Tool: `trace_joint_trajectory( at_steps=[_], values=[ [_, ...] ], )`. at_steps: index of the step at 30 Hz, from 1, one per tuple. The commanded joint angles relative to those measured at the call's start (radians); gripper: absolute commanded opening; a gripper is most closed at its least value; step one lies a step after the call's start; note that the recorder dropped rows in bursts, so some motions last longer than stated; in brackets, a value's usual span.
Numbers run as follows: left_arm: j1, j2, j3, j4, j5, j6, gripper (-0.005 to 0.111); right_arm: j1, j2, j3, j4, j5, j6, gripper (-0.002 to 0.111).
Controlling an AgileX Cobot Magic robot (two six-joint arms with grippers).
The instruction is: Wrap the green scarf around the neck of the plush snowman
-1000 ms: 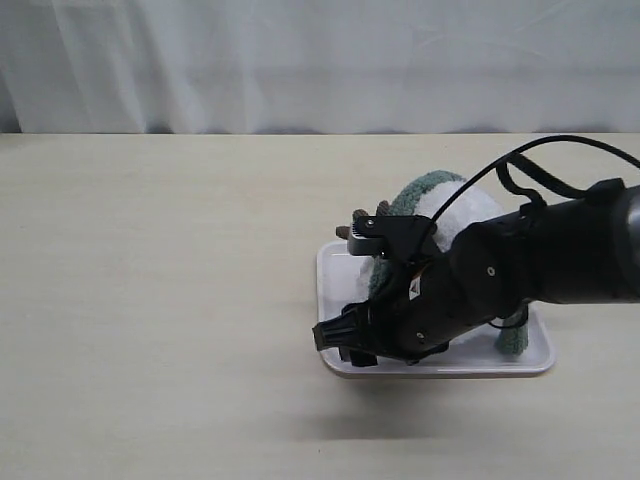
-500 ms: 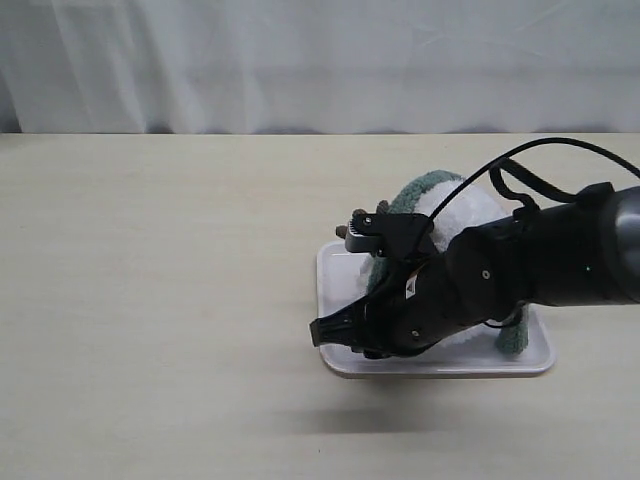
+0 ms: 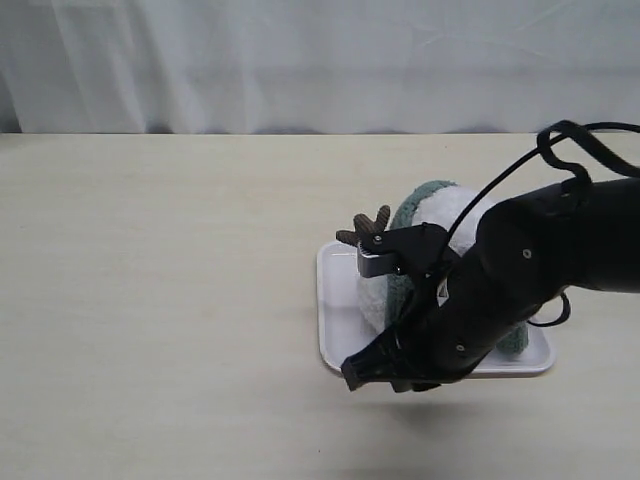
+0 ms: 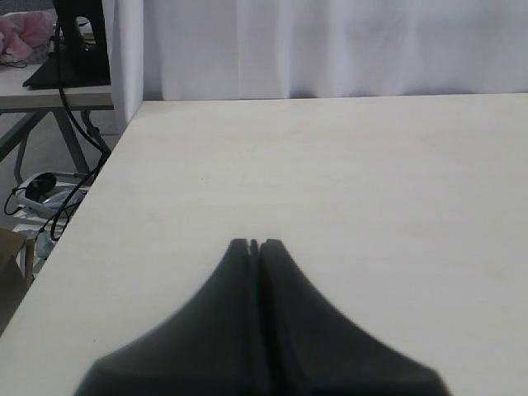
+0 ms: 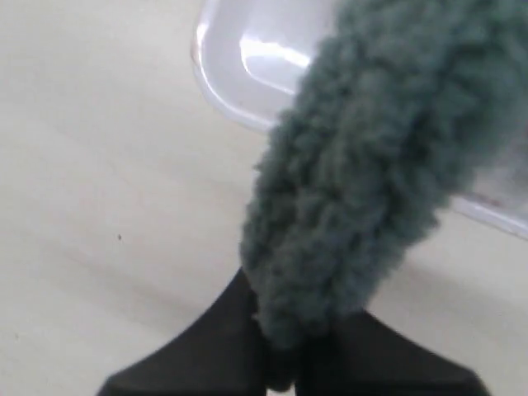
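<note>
Your right pincer [image 5: 285, 363] is clamped on the green scarf [image 5: 363, 165] end, just off the tray [image 3: 335, 270] near corner. The plush snowman [image 3: 455, 215] lies in the tray. Draw the end across its neck without dragging the toy. The left pincer [image 4: 255, 246] is together.

A robot lab, by the look of it — a pale wood-grain table [image 3: 150, 300] before a white pleated curtain [image 3: 300, 60], black cables [image 4: 41, 194] tangled on the floor beside.
</note>
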Motion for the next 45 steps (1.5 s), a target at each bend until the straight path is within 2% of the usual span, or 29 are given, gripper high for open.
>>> trace_joint_trajectory(
  at_steps=[1, 7, 22, 25, 31, 34, 41, 43, 45],
  values=[
    [-0.005, -0.002, 0.004, -0.007, -0.017, -0.002, 0.0, 0.002, 0.002, 0.036, -0.047, 0.031, -0.01, 0.004],
    [-0.005, -0.002, 0.004, -0.004, -0.013, -0.002, 0.0, 0.002, 0.05, 0.107, -0.066, -0.089, -0.01, 0.004],
    [-0.005, -0.002, 0.004, -0.007, -0.013, -0.002, 0.0, 0.002, 0.092, 0.105, -0.126, -0.097, -0.039, 0.005],
    [-0.005, -0.002, 0.004, -0.007, -0.013, -0.002, 0.0, 0.002, 0.075, 0.105, -0.111, -0.09, -0.061, 0.015],
    [-0.005, -0.002, 0.004, -0.007, -0.013, -0.002, 0.0, 0.002, -0.001, 0.105, -0.088, -0.043, -0.061, 0.051],
    [-0.005, -0.002, 0.004, -0.007, -0.013, -0.002, 0.0, 0.002, -0.049, 0.105, -0.088, 0.038, -0.061, 0.057],
    [-0.005, -0.002, 0.004, -0.007, -0.018, -0.002, 0.0, 0.002, -0.167, 0.035, -0.053, 0.259, -0.061, 0.054],
    [-0.005, -0.002, 0.004, -0.007, -0.018, -0.002, 0.0, 0.002, -0.203, -0.011, -0.038, 0.29, -0.061, 0.045],
    [-0.005, -0.002, 0.004, -0.007, -0.018, -0.002, 0.0, 0.002, -0.237, -0.064, -0.036, 0.293, -0.066, 0.028]
  ],
)
